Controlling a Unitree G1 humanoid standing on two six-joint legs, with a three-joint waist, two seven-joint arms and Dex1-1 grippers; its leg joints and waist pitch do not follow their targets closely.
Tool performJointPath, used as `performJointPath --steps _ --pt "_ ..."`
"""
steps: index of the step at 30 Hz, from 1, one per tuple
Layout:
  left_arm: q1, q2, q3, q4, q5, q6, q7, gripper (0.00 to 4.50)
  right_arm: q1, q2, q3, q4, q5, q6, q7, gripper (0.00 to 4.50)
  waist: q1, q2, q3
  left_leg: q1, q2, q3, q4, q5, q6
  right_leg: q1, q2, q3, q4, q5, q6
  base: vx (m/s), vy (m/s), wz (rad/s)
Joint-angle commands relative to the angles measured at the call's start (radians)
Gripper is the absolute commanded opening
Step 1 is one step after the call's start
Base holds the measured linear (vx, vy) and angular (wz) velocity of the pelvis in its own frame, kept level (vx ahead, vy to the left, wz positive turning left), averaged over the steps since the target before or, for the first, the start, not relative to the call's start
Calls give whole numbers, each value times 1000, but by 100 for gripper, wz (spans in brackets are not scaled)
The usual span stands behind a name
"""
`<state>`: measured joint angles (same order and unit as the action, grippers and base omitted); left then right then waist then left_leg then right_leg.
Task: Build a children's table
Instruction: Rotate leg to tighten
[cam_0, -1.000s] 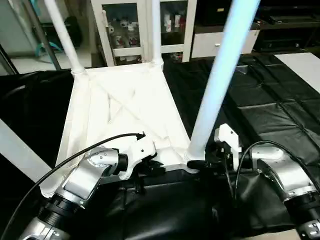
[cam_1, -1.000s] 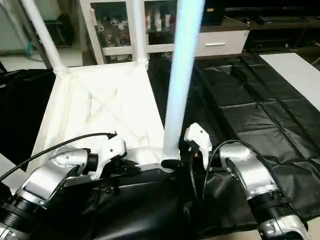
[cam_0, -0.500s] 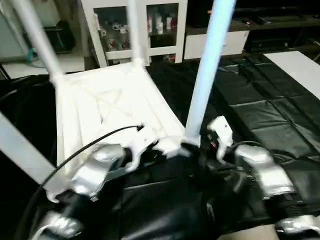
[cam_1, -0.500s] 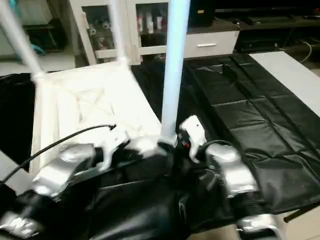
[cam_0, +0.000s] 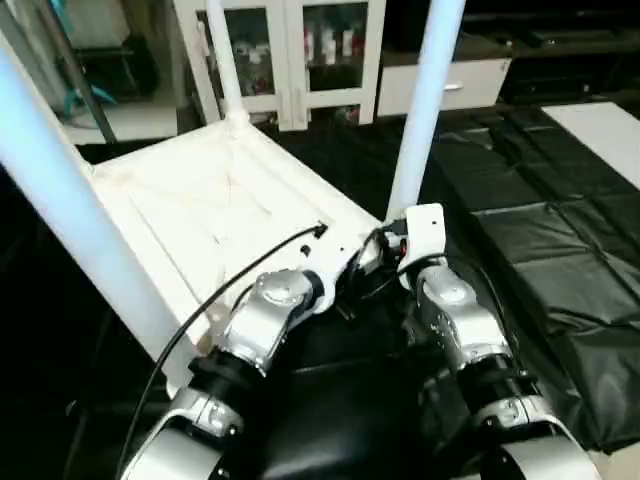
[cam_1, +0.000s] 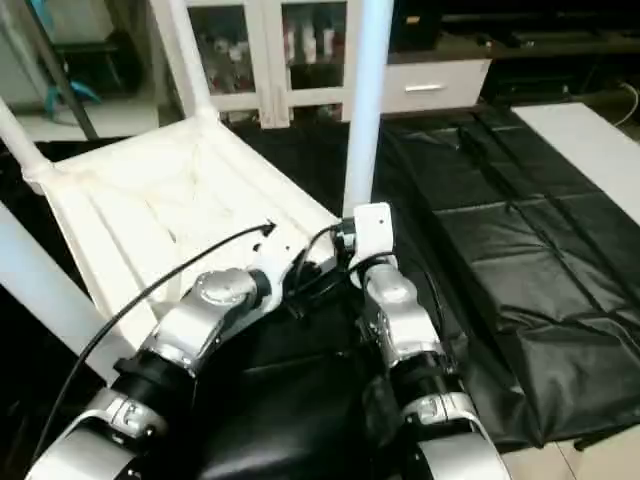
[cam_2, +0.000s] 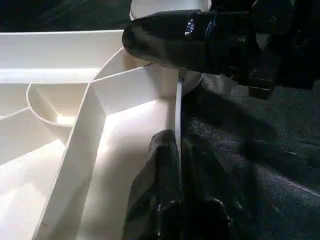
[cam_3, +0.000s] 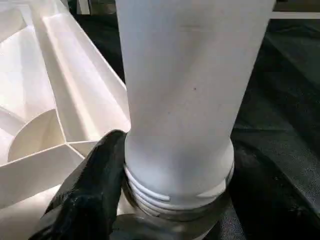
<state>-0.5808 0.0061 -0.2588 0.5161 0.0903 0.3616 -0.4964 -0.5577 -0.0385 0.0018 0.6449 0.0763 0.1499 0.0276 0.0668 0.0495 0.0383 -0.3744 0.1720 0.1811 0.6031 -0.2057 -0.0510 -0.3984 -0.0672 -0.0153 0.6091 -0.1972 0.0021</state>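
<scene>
- The table top (cam_0: 215, 215) lies upside down on the black padded worktop (cam_0: 560, 250), ribbed underside facing up, turned at an angle in front of me.
- Four white legs stand in its corner sockets: the near right leg (cam_0: 425, 95) rises between my two arms, the near left leg (cam_0: 75, 215) crosses the left side of my head view, one far leg (cam_0: 222, 60) stands at the back corner, and another (cam_1: 12, 140) at the left corner.
- My right gripper (cam_3: 165, 200) is closed around the base of the near right leg, one black finger (cam_3: 92, 195) pressed against the threaded collar just above the socket.
- My left gripper (cam_2: 176, 165) pinches the thin upright rim of the table top (cam_2: 178, 115) beside that same corner, fingers on either side of the wall.
- A white glass-fronted cabinet (cam_0: 300, 50) stands beyond the worktop.
</scene>
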Motion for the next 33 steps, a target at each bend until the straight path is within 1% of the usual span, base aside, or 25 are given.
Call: performJointPath --steps 1,4,5,6,7,8,9,10,11,12,13,14,15,16,17,18,19,20,21,23,26,28,31,32,33 --pt "14 2 15 -5 -27 -45 -17 0 22 0 -10 7 5 -15 29 274 0 -13 -60 11 43 -16 -69 -109 63 45 -66 26 -65 -38 -234 0 0 0" --pt "39 20 0 -26 -39 -40 -68 0 53 -29 1 -62 28 -22 123 274 1 -12 -59 10 46 -18 -71 -124 59 47 -66 26 -65 -56 -229 0 0 0" --pt "44 24 -3 -30 -40 -43 -76 0 62 -35 1 -80 38 -18 141 330 2 -13 -59 9 47 -18 -71 -121 63 48 -66 26 -64 -45 -227 0 0 0" --pt "58 36 -7 -49 -46 -31 -99 0 93 -70 15 -149 49 -8 195 330 2 -14 -59 9 46 -18 -71 -111 71 49 -65 26 -63 -32 -228 0 0 0" --pt "69 49 -14 -66 -51 -26 -124 0 114 -96 23 -201 63 14 238 344 7 -14 -60 11 48 -17 -68 -100 78 47 -65 27 -61 -15 -230 0 0 0" --pt "76 58 -18 -76 -54 -25 -140 0 127 -111 27 -232 73 29 265 344 9 -16 -58 8 47 -17 -69 -99 83 50 -63 27 -62 -14 -228 0 0 0" --pt "80 63 -20 -84 -55 -21 -147 0 136 -124 28 -252 80 42 286 350 11 -17 -59 8 48 -18 -68 -93 89 49 -67 28 -60 -14 -225 0 0 0" --pt "93 82 -28 -107 -60 -14 -178 0 158 -159 32 -311 113 86 356 363 12 -16 -57 9 47 -17 -69 -109 93 49 -65 27 -64 -43 -224 0 0 0" --pt "100 93 -34 -119 -65 -13 -199 0 168 -176 31 -338 132 107 388 377 13 -18 -55 9 48 -18 -71 -118 94 50 -65 28 -66 -57 -218 0 0 0" --pt "119 124 -50 -155 -79 -7 -264 0 192 -234 37 -401 176 161 489 377 13 -24 -54 9 50 -17 -72 -124 92 48 -67 29 -68 -83 -215 0 0 0" --pt "127 137 -56 -171 -86 -3 -291 0 201 -263 42 -423 191 182 534 383 18 -20 -54 11 53 -18 -72 -128 90 46 -68 30 -68 -100 -214 0 0 0" --pt "128 139 -57 -174 -87 -4 -296 0 202 -267 44 -426 191 182 542 387 16 -20 -52 9 52 -18 -73 -132 88 45 -66 29 -69 -112 -213 0 0 0" --pt "143 167 -73 -209 -106 -8 -364 0 221 -330 70 -461 192 181 637 403 16 -22 -51 10 52 -17 -75 -138 85 43 -66 29 -71 -129 -211 0 0 0" --pt "146 175 -76 -216 -110 -8 -379 0 226 -345 76 -468 193 179 661 403 19 -21 -51 11 53 -16 -74 -146 77 40 -68 31 -72 -150 -208 0 0 0" --pt "165 225 -96 -262 -132 -10 -467 0 258 -433 114 -507 200 167 795 403 18 -21 -49 10 53 -17 -75 -156 75 40 -67 30 -74 -166 -207 0 0 0" --pt "171 242 -102 -277 -141 -12 -498 0 269 -464 127 -521 203 165 842 403 23 -22 -50 17 57 -16 -75 -175 75 39 -67 32 -77 -183 -198 0 0 0" --pt "177 258 -105 -290 -147 -6 -522 0 278 -488 137 -531 201 160 878 403 24 -20 -49 13 57 -17 -76 -169 75 39 -68 32 -74 -177 -205 0 0 0" --pt "179 270 -108 -297 -148 -3 -535 0 283 -502 145 -536 194 149 900 403 25 -19 -49 12 57 -17 -76 -162 75 38 -68 31 -73 -169 -206 0 0 0" --pt "180 281 -110 -297 -146 -4 -544 0 284 -510 153 -537 188 142 915 403 23 -21 -49 13 56 -16 -76 -160 76 37 -66 30 -72 -161 -210 0 0 0" --pt "180 313 -118 -297 -139 -6 -575 0 282 -529 168 -542 195 158 953 403 20 -26 -48 12 55 -16 -76 -154 79 38 -66 29 -71 -142 -222 0 0 0" --pt "175 337 -112 -287 -138 -7 -588 0 270 -533 183 -533 201 169 991 403 19 -26 -50 14 55 -14 -75 -146 84 38 -68 29 -68 -135 -230 0 0 0" --pt "168 352 -102 -282 -142 -6 -592 0 234 -510 197 -478 187 144 997 403 19 -25 -51 13 54 -14 -73 -133 86 38 -69 27 -66 -115 -240 0 0 0" --pt "168 356 -101 -284 -144 -4 -594 0 219 -496 195 -454 188 139 993 403 19 -26 -50 13 53 -11 -72 -138 83 38 -70 28 -66 -123 -248 0 0 0" --pt "169 361 -97 -287 -146 -1 -599 0 197 -476 196 -412 183 126 999 388 20 -27 -51 13 54 -12 -72 -136 82 39 -70 27 -65 -122 -247 0 0 0" --pt "169 361 -97 -287 -146 -1 -599 0 197 -476 196 -412 183 126 999 388 19 -25 -53 15 53 -11 -71 -134 82 37 -71 27 -64 -118 -252 0 0 0"
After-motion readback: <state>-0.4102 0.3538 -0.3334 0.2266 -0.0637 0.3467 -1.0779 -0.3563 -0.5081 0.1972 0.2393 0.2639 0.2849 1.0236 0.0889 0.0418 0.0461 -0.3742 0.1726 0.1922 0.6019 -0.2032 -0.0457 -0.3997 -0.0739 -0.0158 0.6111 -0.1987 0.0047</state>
